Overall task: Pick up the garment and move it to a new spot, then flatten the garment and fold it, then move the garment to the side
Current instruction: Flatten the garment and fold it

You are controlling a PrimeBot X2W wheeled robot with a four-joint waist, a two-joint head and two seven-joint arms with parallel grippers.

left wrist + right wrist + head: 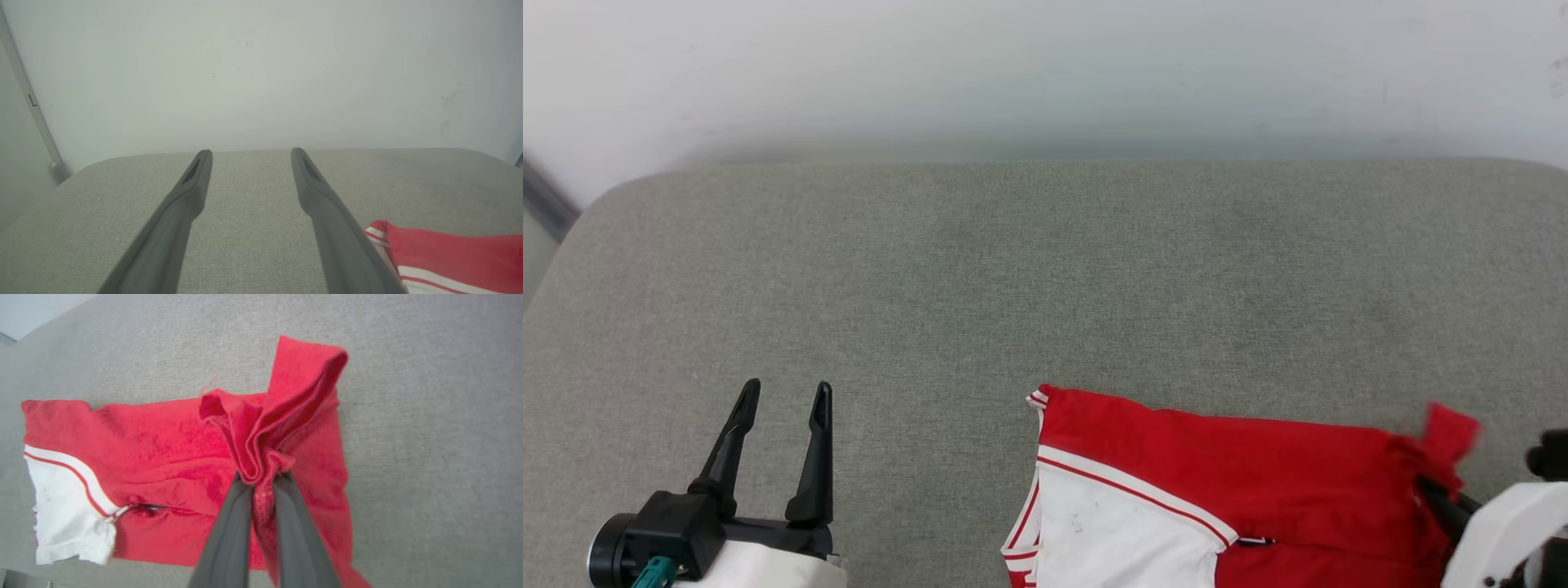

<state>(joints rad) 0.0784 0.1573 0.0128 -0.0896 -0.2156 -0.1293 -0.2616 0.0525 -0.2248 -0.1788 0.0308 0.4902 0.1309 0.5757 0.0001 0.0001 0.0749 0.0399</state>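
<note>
**Head view.** I see the left end effector (787, 385) at near left over the grey fabric worktop (1013, 269). Its fingers are wide apart w/ nothing btwn them. The garment (1258, 465) lies at near right of the worktop, well apart from the left end effector. Red body, w/ a white sleeve (1111, 531) on its left side and red/white trim along the sleeve seam. The near part is cut off by the frame edge. The right end effector (1431, 488) is at the garment's right end, only partly in frame. A dark finger runs into a bunched red tuft that stands up off the cloth. Pale wall (1045, 73) beyond the far edge.

**Left wrist view.** The left end effector (251, 152) is wide and empty, pointing twd the far edge and wall (261, 73). A striped corner of the garment (449, 249) shows past the right-hand finger; can't tell if they touch.

**Right wrist view.** The right end effector (263, 477) is narrow, pinched on a gathered fold of red cloth in the right part of the garment (171, 449). The fold is raised. The rest lies on the worktop (429, 416), lightly creased, plain red face up. The sleeve (65, 506) is at the left end, w/ a few small dark specks.
</note>
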